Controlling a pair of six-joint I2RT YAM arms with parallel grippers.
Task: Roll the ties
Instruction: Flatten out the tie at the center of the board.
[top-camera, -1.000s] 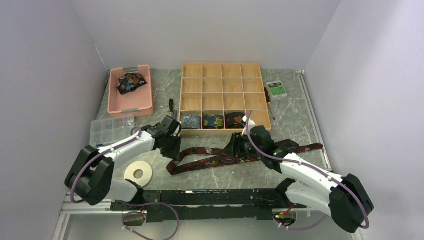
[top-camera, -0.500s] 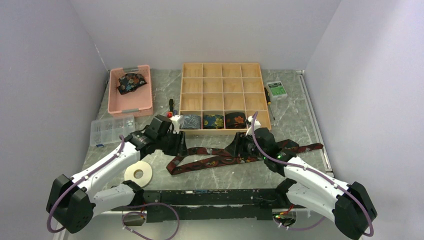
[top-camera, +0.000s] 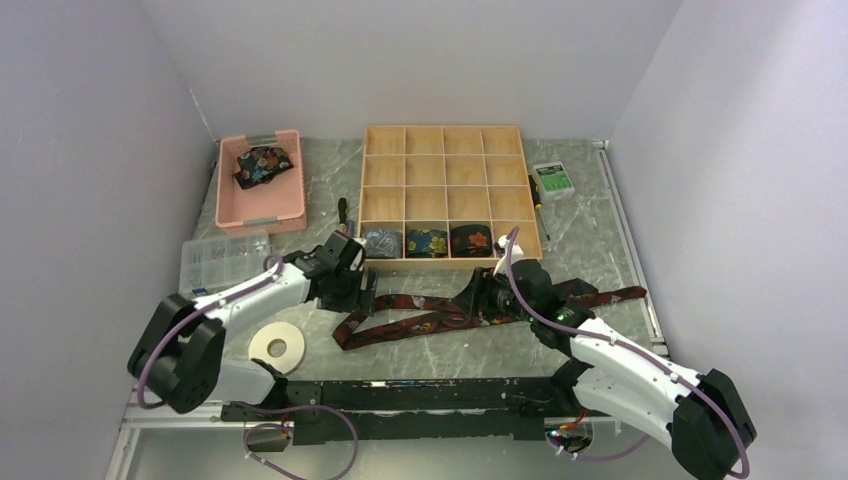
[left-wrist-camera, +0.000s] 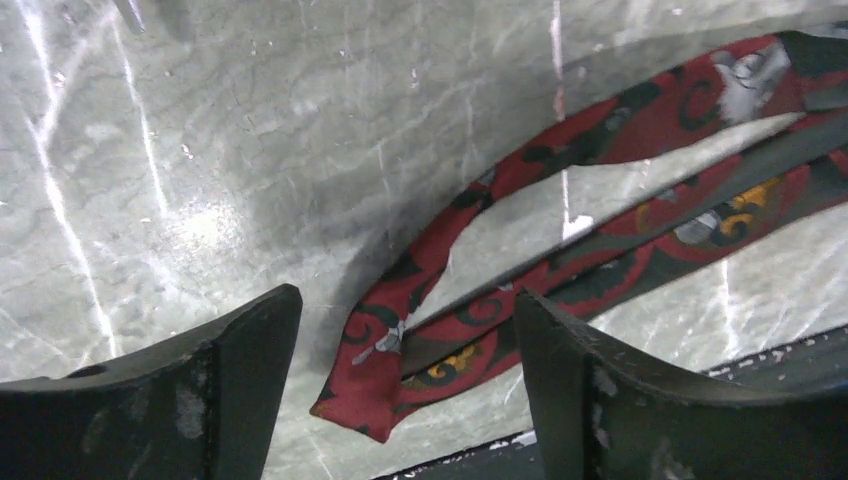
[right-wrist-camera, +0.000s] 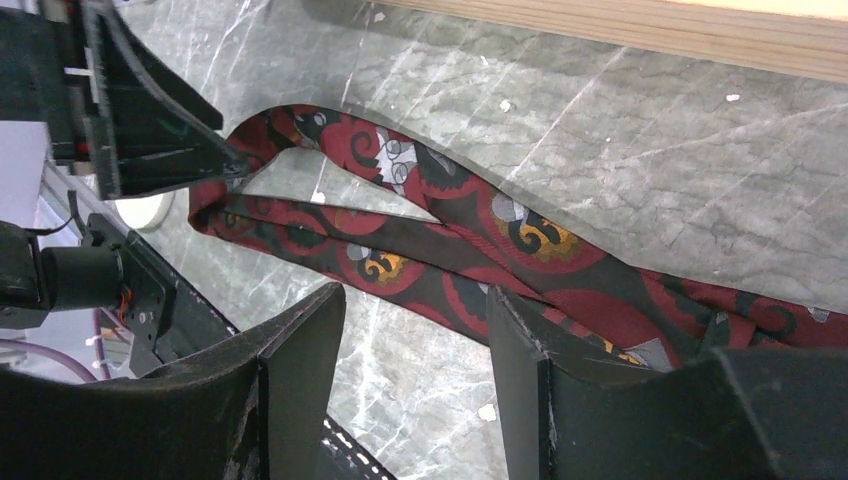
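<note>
A long dark red tie (top-camera: 430, 322) with floral print lies folded double across the table, its fold at the left (left-wrist-camera: 375, 385). My left gripper (top-camera: 362, 296) hovers over that folded end with its jaws wide open (left-wrist-camera: 405, 305); the fold lies between them, untouched. My right gripper (top-camera: 481, 296) is over the middle of the tie (right-wrist-camera: 520, 240) and stands open (right-wrist-camera: 415, 300), bare table between its fingers. Three rolled ties (top-camera: 426, 241) sit in the front row of the wooden box (top-camera: 443, 165). Another tie (top-camera: 263, 163) lies bunched in the pink bin (top-camera: 262, 212).
A white tape roll (top-camera: 277, 347) lies near the left arm, with a clear parts organiser (top-camera: 222, 258) behind it. A screwdriver (top-camera: 343, 210) lies left of the box; a green-and-white packet (top-camera: 552, 180) lies at its right. A black rail (top-camera: 400, 395) runs along the near edge.
My left gripper's jaws have gone from narrow to wide open, and the left arm has swung out and back over the tie's folded end. The right gripper has edged slightly right.
</note>
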